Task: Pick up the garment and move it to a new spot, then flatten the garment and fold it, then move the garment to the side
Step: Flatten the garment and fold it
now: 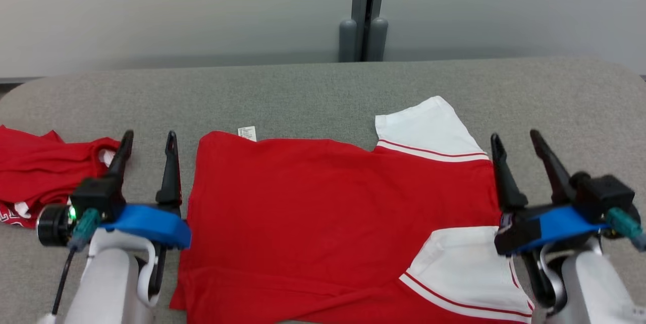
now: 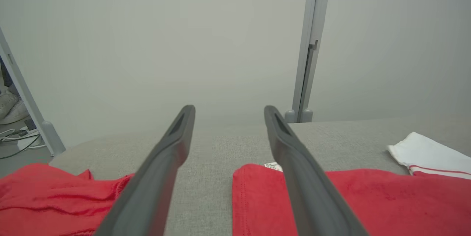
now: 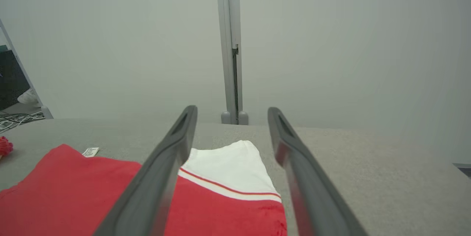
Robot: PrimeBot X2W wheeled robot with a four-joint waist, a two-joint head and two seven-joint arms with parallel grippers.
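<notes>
Garment (image 1: 313, 213): a red shirt with white sleeves, spread flat on the grey table (image 1: 303, 92) between the two claws, collar end toward the right claw. A small white care label (image 1: 247, 133) sticks out from its far edge, ahead and to the right of the left gripper (image 1: 150, 136).

Surroundings: a second, crumpled red cloth (image 1: 35, 172) lies to the outer left of the left gripper, whose outer finger crosses it in the head view. A grey partition with an upright post (image 1: 364, 11) stands beyond the table, ahead of both claws. In the left wrist view a pale shoe (image 2: 9, 105) and cables (image 2: 14, 140) show on the floor, far left of the fingers.

Pose: both arms reach forward, fingers pointing away from the robot and level with the table. The left gripper is spread wide and empty, its inner finger just beside the shirt's hem edge. The right gripper (image 1: 515, 135) is likewise wide and empty, its inner finger beside the shoulder edge; the far sleeve (image 3: 228, 162) shows between its fingers in the right wrist view, while the near sleeve (image 1: 464, 263) lies beside its wrist.
</notes>
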